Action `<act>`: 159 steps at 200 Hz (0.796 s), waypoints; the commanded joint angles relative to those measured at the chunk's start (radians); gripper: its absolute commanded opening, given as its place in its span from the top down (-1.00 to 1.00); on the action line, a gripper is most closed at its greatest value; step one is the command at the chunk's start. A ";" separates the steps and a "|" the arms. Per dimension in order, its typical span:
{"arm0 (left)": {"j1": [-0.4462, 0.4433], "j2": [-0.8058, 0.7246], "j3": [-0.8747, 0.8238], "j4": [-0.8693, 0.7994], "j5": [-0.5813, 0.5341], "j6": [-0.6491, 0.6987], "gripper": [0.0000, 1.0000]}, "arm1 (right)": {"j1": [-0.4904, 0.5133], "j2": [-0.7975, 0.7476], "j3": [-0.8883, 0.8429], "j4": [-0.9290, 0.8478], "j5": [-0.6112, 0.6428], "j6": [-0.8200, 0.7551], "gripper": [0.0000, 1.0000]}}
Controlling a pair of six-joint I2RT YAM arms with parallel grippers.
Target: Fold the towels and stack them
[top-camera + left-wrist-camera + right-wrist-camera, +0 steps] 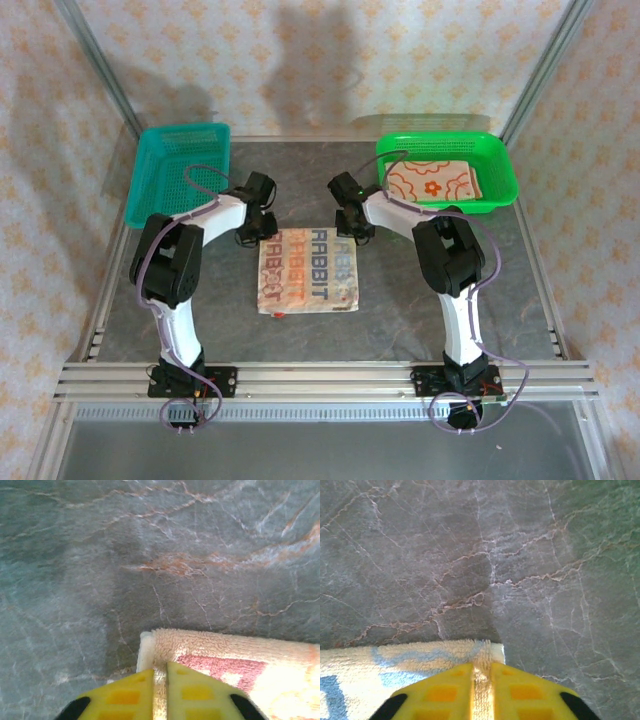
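Yellow fingers (125,695) of the left tool (160,669) are opening over the far left corner of the folded towel (235,655) (printed RABBIT), and the right tool (481,666) is likewise opening over its far right corner. That towel lies flat in the middle of the surface (400,310), between the arms. One second towel (435,180), cream with an orange flower, lies in the green basket (500,165) at far right; the teal basket (175,175) stands at far left.

Nubby terry-cloth towel (307,272) on matt, marble-veined table (400,320); green basket (505,170) looks like glossy plastic mesh.
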 commanded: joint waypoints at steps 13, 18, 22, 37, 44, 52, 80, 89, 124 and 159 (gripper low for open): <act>0.023 -0.045 0.057 -0.045 -0.054 -0.002 0.34 | -0.013 -0.052 0.032 -0.037 0.072 0.052 0.54; 0.024 -0.036 0.063 -0.051 -0.053 -0.004 0.31 | -0.014 -0.050 0.033 -0.036 0.076 0.060 0.48; 0.025 -0.029 0.068 -0.053 -0.052 -0.004 0.30 | -0.015 -0.048 0.033 -0.037 0.078 0.069 0.43; 0.024 -0.009 0.076 -0.053 -0.041 -0.010 0.28 | -0.020 -0.035 0.039 -0.041 0.078 0.098 0.39; 0.025 -0.002 0.075 -0.048 -0.038 -0.016 0.27 | -0.021 -0.030 0.040 -0.043 0.081 0.113 0.38; 0.025 0.005 0.076 -0.040 -0.033 -0.022 0.27 | -0.022 -0.026 0.040 -0.042 0.085 0.129 0.37; 0.025 0.046 0.080 -0.029 -0.023 -0.030 0.27 | -0.028 -0.009 0.038 -0.019 0.068 0.168 0.37; 0.024 0.055 0.083 -0.029 -0.022 -0.030 0.27 | -0.029 -0.001 0.041 -0.015 0.060 0.176 0.37; 0.024 0.081 0.080 -0.028 -0.029 -0.024 0.28 | -0.037 0.022 0.049 0.006 0.034 0.195 0.36; 0.025 0.087 0.062 -0.012 -0.021 -0.024 0.30 | -0.039 0.033 0.050 0.025 0.007 0.203 0.36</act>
